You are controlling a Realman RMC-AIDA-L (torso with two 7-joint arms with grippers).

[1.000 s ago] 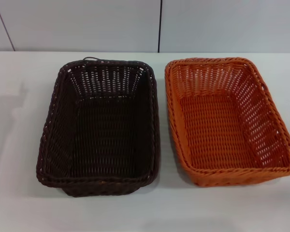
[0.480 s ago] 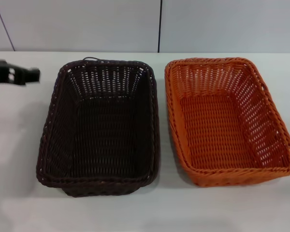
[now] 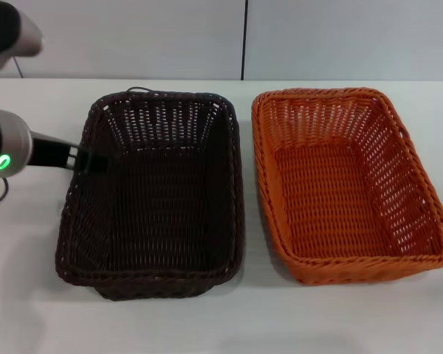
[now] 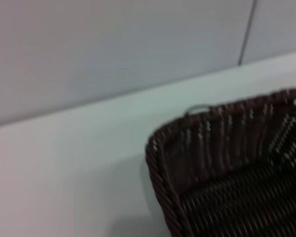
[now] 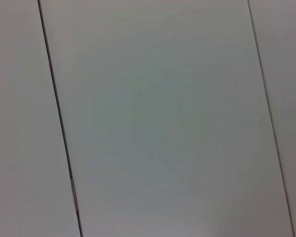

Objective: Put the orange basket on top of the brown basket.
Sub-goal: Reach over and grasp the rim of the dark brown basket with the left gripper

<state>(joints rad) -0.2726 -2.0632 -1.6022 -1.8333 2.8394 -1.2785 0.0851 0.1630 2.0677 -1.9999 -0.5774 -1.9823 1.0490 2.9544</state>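
Brown basket (image 3: 153,195) at 9 o'clock of orange basket (image 3: 347,184), apart. Left gripper (image 3: 88,159) over brown rim; grip state cannot be told.

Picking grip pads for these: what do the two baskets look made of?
Orange basket: woven strands, uniform bright colour with slight sheen, probably plastic rattan rather than natural wicker. Brown basket: same openwork weave and braided rim, very dark, likely the same.

Even, soft overhead light, faint shadows hugging the brown basket (image 3: 155,195) on the pale bench (image 3: 29,295), no glare, left wrist view blurred, head view clear.
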